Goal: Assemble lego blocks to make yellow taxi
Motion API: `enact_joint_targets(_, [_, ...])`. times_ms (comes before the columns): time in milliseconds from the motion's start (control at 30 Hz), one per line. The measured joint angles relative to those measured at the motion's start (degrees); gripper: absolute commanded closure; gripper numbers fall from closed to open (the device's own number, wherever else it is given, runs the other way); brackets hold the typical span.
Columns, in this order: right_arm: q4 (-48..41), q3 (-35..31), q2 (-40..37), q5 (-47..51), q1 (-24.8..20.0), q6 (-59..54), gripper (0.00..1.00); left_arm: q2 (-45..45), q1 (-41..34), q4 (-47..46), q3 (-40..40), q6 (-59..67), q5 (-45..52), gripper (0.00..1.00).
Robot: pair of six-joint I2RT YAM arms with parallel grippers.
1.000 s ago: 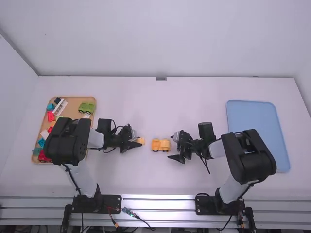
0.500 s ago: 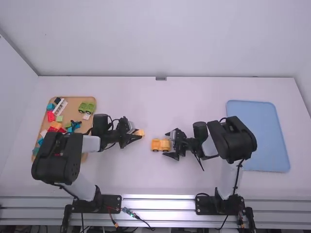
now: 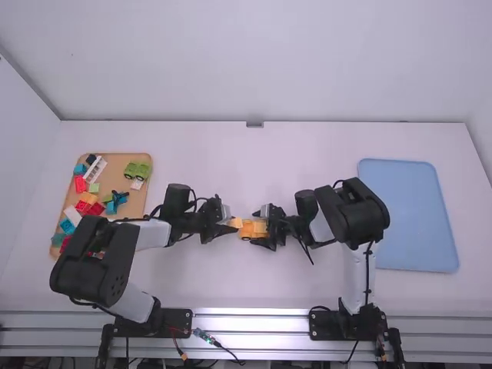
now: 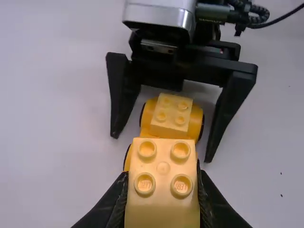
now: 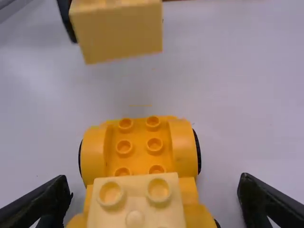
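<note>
In the high view my left gripper (image 3: pixel 229 224) is just left of the orange-yellow wheeled base (image 3: pixel 244 235), and my right gripper (image 3: pixel 263 229) is at the base's right end. A pale yellow block (image 4: pixel 162 211) is clamped in my left gripper (image 4: pixel 162 175). In the right wrist view that held block (image 5: pixel 122 37) hangs above the table, apart from the base (image 5: pixel 92 154). A second pale yellow block (image 5: pixel 135 204) is mounted on the base's end nearer my right gripper (image 5: pixel 154 184), whose spread fingers stand on both sides with gaps.
A tan tray (image 3: pixel 117 163) at the left holds several loose bricks and a green wheeled piece (image 3: pixel 137 171). My left arm reaches over its near edge. A blue tray (image 3: pixel 407 215) lies at the right, beyond the right arm.
My left gripper has moved right with its block, closing the distance to the base. My right gripper has shifted left, so its fingers now flank the base's right end. The base stays put.
</note>
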Motion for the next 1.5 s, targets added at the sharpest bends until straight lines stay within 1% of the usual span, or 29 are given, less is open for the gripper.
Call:
enact_joint_targets(33, [0.24,0.0,0.0,0.02,0.0,-0.04,0.2,0.0,-0.37,0.02,0.0,0.11,-0.37,0.98])
enact_joint_targets(67, [0.5,-0.11,0.0,0.02,0.0,-0.35,0.27,0.0,-0.94,0.28,0.0,0.42,-0.83,0.98])
enact_joint_targets(100, [0.63,-0.31,0.0,-0.07,0.0,-0.87,0.32,0.0,-1.33,0.98,-0.04,0.55,-1.16,0.98])
enact_joint_targets(133, [0.52,-0.5,0.0,-0.17,0.0,-1.16,0.4,0.0,-1.77,1.9,-0.04,0.68,-1.44,0.98])
enact_joint_targets(200, [0.48,-0.85,0.0,-0.33,0.0,-1.62,0.52,0.11,-2.62,3.76,-0.04,0.83,-2.14,0.98])
enact_joint_targets(233, [0.42,-0.94,0.0,-0.31,0.0,-1.84,0.56,0.48,-3.08,4.81,-0.04,0.83,-2.56,0.98])
enact_joint_targets(267, [0.44,-1.01,0.0,-0.31,0.0,-1.9,0.57,0.92,-3.41,5.29,-0.04,0.83,-2.84,0.98])
enact_joint_targets(500, [0.22,-1.05,0.0,-0.42,0.0,-2.62,0.58,3.98,-4.42,7.08,-0.04,1.46,-3.23,0.98])
enact_joint_targets(667, [-0.92,-1.05,0.0,-1.68,0.0,-3.54,0.58,5.97,-4.46,5.07,0.24,1.99,-3.19,0.98])
enact_joint_targets(833, [-2.78,-1.01,0.0,-3.02,0.0,-5.18,0.59,7.89,-4.81,1.68,2.71,4.13,-2.38,0.98])
enact_joint_targets(933, [-8.02,0.55,0.0,-5.18,0.0,-6.91,0.6,8.76,-5.16,-0.15,4.83,5.44,-1.97,0.98])
enact_joint_targets(967, [-9.03,0.92,0.0,-5.51,0.0,-7.34,0.6,8.81,-5.16,-0.33,4.96,5.73,-1.75,0.98])
enact_joint_targets(1067, [-16.76,3.74,0.0,-7.69,0.0,-10.78,0.61,8.9,-5.16,-2.51,5.29,8.22,-0.55,0.98])
enact_joint_targets(1100, [-17.22,3.87,0.0,-7.74,0.0,-11.02,0.61,8.9,-5.16,-2.58,5.29,8.26,-0.57,0.98])
enact_joint_targets(1200, [-24.2,6.34,0.0,-9.05,0.0,-15.04,0.62,8.9,-5.16,-3.28,5.29,9.33,-0.61,0.98])
enact_joint_targets(1300, [-27.47,7.52,-0.02,-9.55,0.0,-17.86,0.62,8.9,-5.16,-3.43,5.29,9.66,-0.57,0.98])
enact_joint_targets(1500, [-27.71,7.58,0.0,-9.29,0.0,-20.06,0.62,8.9,-5.16,-2.38,5.29,6.71,-0.59,0.98])
